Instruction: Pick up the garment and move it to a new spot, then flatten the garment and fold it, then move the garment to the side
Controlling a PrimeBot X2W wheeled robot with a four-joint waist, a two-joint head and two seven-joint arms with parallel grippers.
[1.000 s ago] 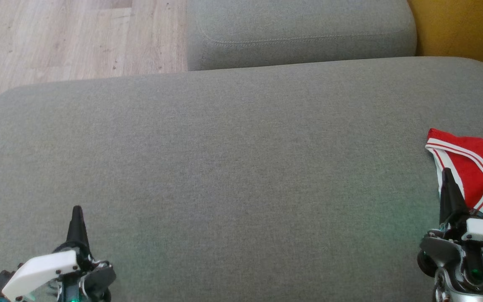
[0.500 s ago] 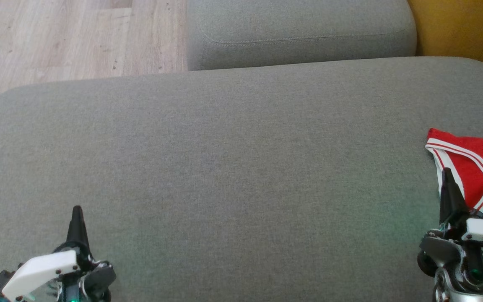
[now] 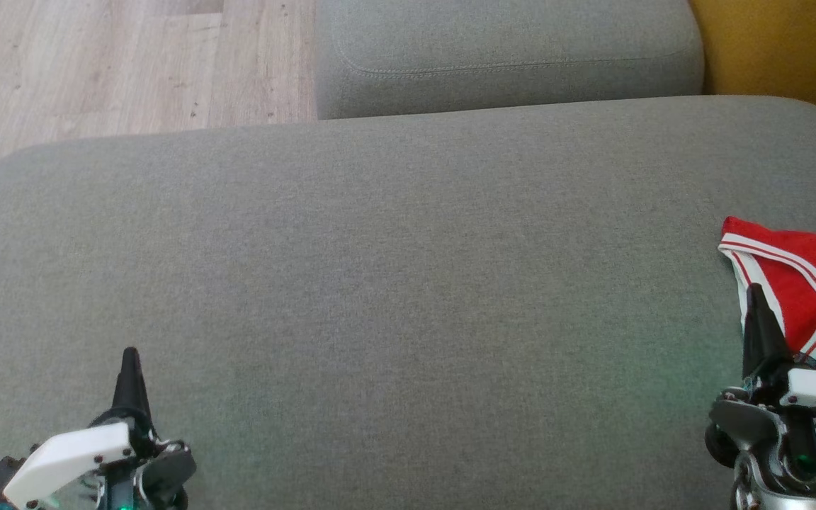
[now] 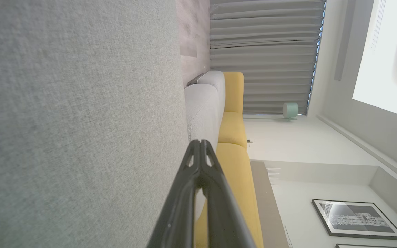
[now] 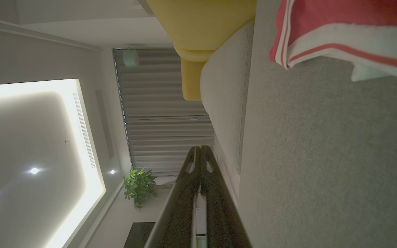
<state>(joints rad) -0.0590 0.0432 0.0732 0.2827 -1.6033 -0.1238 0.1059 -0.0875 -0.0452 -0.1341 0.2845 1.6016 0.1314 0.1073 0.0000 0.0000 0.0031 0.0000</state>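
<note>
A red garment [image 3: 801, 297] with white striped trim lies at the right edge of the grey sofa cushion [image 3: 394, 283], partly cut off by the head view's border. The same red garment [image 5: 339, 27] fills the upper right of the right wrist view. My right gripper [image 3: 756, 292] is shut and empty at the lower right, its tips in front of the garment's near left edge. Both of its fingers [image 5: 198, 155] meet at the tip. At the lower left my left gripper [image 3: 129, 354] is shut, empty, its fingertips [image 4: 200, 144] closed together, far from the garment.
A second grey cushion [image 3: 507, 57] sits behind the main one. Wooden floor [image 3: 96, 64] lies at the upper left, and a yellow sofa part [image 3: 783, 49] at the upper right. The wrist views show a curtain [image 4: 264, 55] and a potted plant [image 5: 140, 186].
</note>
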